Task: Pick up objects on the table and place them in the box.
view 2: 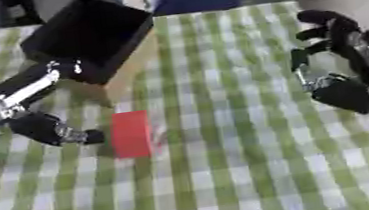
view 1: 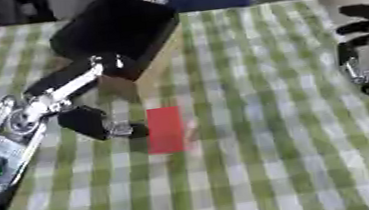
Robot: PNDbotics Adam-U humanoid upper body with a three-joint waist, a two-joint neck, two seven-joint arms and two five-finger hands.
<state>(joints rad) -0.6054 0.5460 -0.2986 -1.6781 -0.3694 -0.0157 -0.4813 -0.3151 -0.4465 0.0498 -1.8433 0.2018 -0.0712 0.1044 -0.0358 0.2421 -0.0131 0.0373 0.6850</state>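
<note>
Item: red block [view 1: 166,129], flat on the checked table [view 1: 301,163], mid-table, just before the box [view 1: 117,32]. Left hand [view 1: 84,120] released, thumb tip beside the block. Right hand [view 2: 333,66] idle, relaxed, right edge. Advice: straddle the block squarely before closing.

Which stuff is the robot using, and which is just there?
For the job: red block, box, left hand beside the block.
Just there: checked cloth, right hand idle at the right edge.
</note>
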